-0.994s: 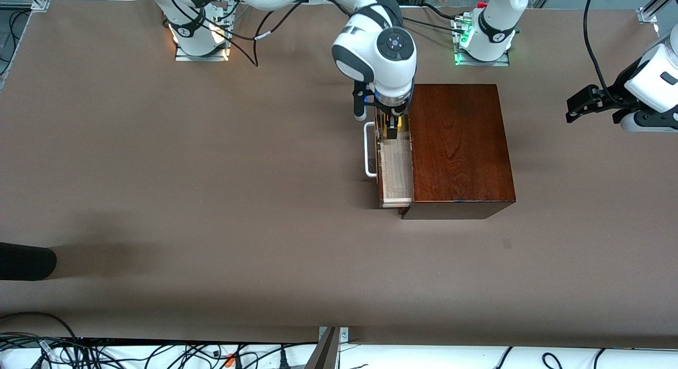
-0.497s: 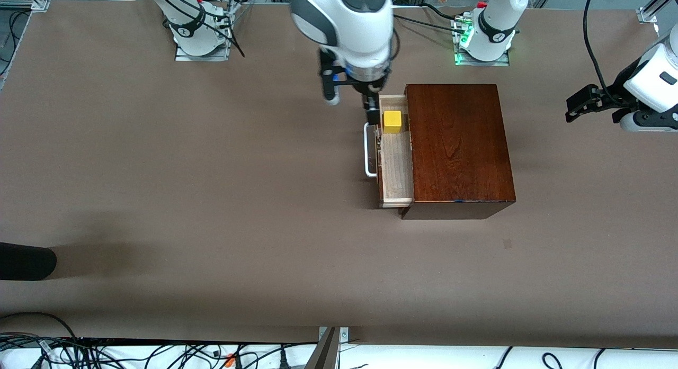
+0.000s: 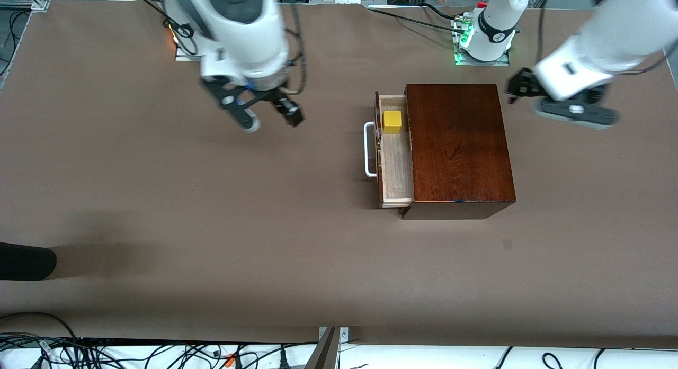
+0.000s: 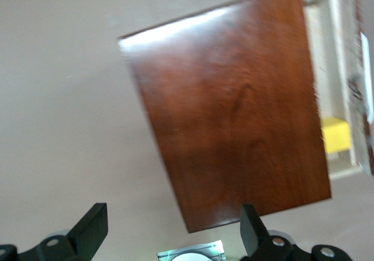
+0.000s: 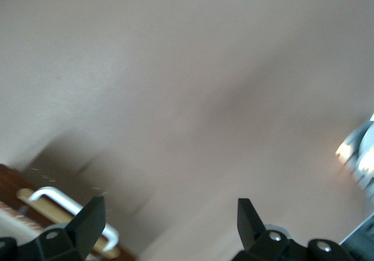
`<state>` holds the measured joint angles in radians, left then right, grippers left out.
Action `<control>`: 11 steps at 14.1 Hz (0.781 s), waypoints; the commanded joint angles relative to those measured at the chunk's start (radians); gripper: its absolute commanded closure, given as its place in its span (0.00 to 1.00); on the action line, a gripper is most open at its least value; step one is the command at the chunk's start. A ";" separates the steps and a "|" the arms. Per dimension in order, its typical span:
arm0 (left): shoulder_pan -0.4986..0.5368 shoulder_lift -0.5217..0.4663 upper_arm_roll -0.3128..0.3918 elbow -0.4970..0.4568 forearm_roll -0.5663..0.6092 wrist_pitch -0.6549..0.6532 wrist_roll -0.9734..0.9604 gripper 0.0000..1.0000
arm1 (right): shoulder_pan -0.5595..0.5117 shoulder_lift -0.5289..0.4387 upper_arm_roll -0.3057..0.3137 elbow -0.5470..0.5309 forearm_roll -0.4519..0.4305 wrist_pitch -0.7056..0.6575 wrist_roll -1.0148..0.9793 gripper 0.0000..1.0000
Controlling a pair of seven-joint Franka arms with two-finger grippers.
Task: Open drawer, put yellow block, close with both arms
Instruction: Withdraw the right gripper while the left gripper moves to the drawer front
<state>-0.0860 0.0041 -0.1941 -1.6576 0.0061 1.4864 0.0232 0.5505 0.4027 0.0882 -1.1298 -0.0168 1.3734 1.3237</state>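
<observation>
Right arm: reaches out from its base, wrist pointing down at the table, well apart from the box toward its own end of the table.
Right gripper (image 3: 267, 117): up in the air over bare tabletop, fingers (image 5: 87, 220) spread wide with nothing between them.
Left arm: raised high, reaching toward the box from the left arm's end of the table.
Left gripper (image 3: 516, 88): hangs over the table just beside the box's edge; its wrist view shows the fingers (image 4: 93, 229) spread wide, holding nothing, with the box top in front of them.
Drawer (image 3: 394, 168): pulled partway out of the box, toward the right arm's end, pale wood floor showing.
Handle (image 3: 368, 149): white bar on the drawer's front, nobody touching it.
Yellow block (image 3: 392, 122): sitting in the drawer, at the end farther from the front camera.
Box (image 3: 458, 146): dark glossy wood, flat on the brown table (image 3: 212, 226).
</observation>
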 commanded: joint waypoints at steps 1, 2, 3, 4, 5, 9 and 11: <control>0.000 0.054 -0.077 0.028 -0.031 -0.018 0.084 0.00 | -0.065 -0.204 -0.060 -0.258 0.015 0.035 -0.334 0.00; -0.001 0.074 -0.112 0.030 -0.035 -0.014 0.095 0.00 | -0.116 -0.247 -0.061 -0.301 0.014 0.041 -0.453 0.00; -0.004 0.101 -0.148 0.044 -0.043 -0.005 0.103 0.00 | -0.163 -0.290 -0.062 -0.348 0.009 0.056 -0.562 0.00; -0.012 0.150 -0.183 0.085 -0.051 -0.003 0.104 0.00 | -0.208 -0.332 -0.061 -0.404 0.006 0.082 -0.662 0.00; -0.024 0.202 -0.218 0.123 -0.052 -0.003 0.106 0.00 | -0.249 -0.372 -0.062 -0.454 0.003 0.113 -0.767 0.00; -0.057 0.355 -0.295 0.229 -0.055 0.075 0.229 0.00 | -0.433 -0.400 -0.065 -0.478 0.003 0.127 -1.133 0.00; -0.058 0.390 -0.298 0.225 -0.072 0.148 0.352 0.00 | -0.495 -0.397 -0.071 -0.478 0.001 0.133 -1.248 0.00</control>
<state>-0.1476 0.3348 -0.4895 -1.4864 -0.0311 1.6046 0.2484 0.1125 0.0285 0.0051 -1.5746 -0.0180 1.4828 0.1838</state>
